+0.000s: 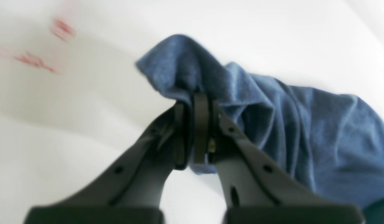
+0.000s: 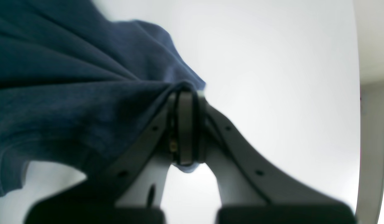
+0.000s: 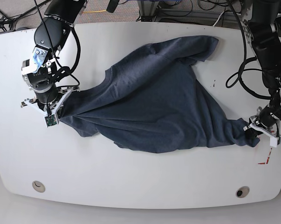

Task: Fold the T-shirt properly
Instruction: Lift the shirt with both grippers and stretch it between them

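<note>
Grip: left hand (image 1: 196,130) and right hand (image 2: 185,127) each clamped on T-shirt (image 3: 154,107) edges.
Technique: draw apart evenly, flattening cloth on tabletop (image 3: 131,186).

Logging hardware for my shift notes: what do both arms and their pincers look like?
Both arms are black, jointed, with loose black cables. The right pincer and left pincer have dark grey tapering fingers with small holes and black pads. White brackets sit at each wrist.

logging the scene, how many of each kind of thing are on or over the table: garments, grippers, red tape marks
T-shirt: 1
Grippers: 2, the left gripper and the right gripper, both shut on the shirt
Red tape marks near the left gripper: 1 corner mark in the base view
Total: 4
</note>
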{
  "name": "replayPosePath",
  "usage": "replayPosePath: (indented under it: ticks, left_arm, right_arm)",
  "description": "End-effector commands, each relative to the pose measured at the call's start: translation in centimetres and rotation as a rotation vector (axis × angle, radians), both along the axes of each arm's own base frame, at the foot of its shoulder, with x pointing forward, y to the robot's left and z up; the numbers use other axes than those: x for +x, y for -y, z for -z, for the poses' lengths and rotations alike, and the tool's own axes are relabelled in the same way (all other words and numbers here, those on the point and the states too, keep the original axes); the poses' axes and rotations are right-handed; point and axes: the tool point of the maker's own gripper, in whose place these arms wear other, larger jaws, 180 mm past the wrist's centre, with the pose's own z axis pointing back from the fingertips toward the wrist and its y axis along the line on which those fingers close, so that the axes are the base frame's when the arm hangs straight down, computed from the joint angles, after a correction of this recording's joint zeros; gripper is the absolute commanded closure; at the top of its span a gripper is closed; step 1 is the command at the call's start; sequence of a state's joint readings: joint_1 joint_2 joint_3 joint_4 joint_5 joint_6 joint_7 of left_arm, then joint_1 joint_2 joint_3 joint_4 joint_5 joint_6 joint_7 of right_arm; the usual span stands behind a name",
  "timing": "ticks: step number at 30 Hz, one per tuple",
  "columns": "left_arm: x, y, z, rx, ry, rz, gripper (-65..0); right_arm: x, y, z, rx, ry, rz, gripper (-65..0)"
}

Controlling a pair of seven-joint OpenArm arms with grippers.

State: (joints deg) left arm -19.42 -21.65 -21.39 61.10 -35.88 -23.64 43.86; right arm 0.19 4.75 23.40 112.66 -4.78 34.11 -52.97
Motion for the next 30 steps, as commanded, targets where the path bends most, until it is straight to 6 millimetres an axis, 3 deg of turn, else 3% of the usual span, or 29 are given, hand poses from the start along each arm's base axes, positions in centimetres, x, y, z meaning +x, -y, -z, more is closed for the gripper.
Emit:
replayPosePath:
  ticks: [1, 9, 16, 22, 30]
  left_arm:
    - [1.1, 0.2, -4.9, 0.055, 0.128, 0.036, 0.0]
    - [-0.5, -1.8, -11.7, 0.218, 0.241, 0.039, 0.0]
    - [-0.8, -3.9, -18.5, 0.352, 0.356, 0.016, 0.0]
    - [-0.6, -5.5, -23.7, 0.437, 0.44, -0.005, 0.0]
    - [-0.3, -6.8, -30.7, 0.49, 0.563, -0.046, 0.0]
  right_arm:
    - [1.2, 0.1, -2.0, -0.006, 0.073, -0.008, 0.0]
    - [3.6, 1.3, -4.5, -0.041, 0.126, -0.009, 0.0]
    - [6.9, 4.1, -7.4, -0.077, 0.17, 0.013, 0.0]
    - [9.7, 6.3, -10.7, -0.102, 0.219, 0.034, 0.0]
    - [13.6, 6.4, -17.8, -0.169, 0.324, -0.011, 0.0]
